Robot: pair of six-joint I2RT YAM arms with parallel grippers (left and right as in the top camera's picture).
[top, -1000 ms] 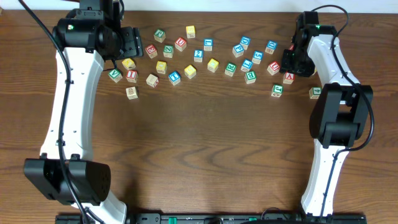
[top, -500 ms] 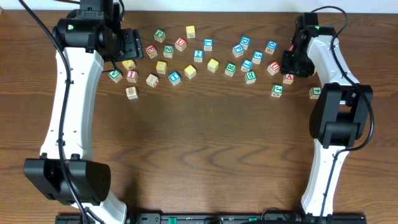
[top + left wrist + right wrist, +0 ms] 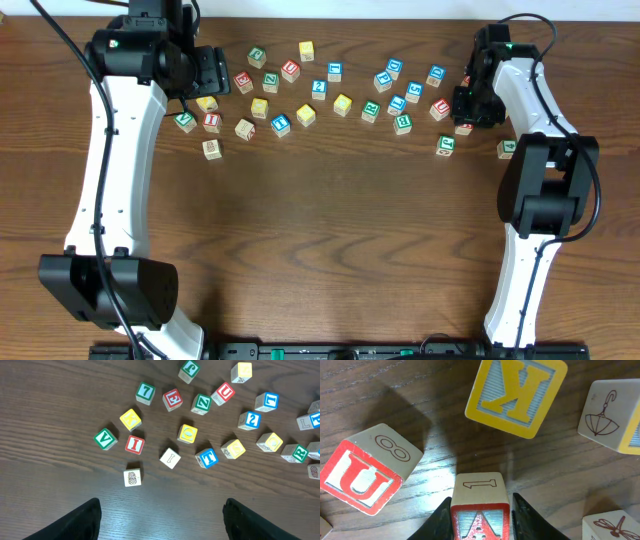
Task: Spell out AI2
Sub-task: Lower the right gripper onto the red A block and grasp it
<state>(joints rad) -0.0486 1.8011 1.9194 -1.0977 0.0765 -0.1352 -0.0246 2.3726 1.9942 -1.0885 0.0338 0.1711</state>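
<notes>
Change: the right gripper (image 3: 465,118) is dropping over the red A block (image 3: 480,521). A second ago that block was showing clear beside the tool in the overhead view, and now it is mostly covered.
Meaning: the first letter of AI2 is being taken in hand, so the spelling is probably only beginning.
Right tool: its fingers (image 3: 437,522) are sitting against both sides of the A block, narrowed to the block's width. The block seems to be resting on the table (image 3: 330,240) and not yet rising.
Right arm: it is reaching far forward to the right end of the scatter, with the wrist pointing down.
Neighbours: a red U block (image 3: 360,477) and a yellow K block (image 3: 515,395) are lying near the A block, apart from it.
Left tool: the left gripper (image 3: 161,507) is hovering with its jaws spread wide, holding nothing.
Left arm: it is hanging above the left group and not shifting across these frames.
Letters waiting: the red I block (image 3: 134,444) is lying below the left wrist, and the blue 2 block (image 3: 319,87) is sitting mid-row.
</notes>
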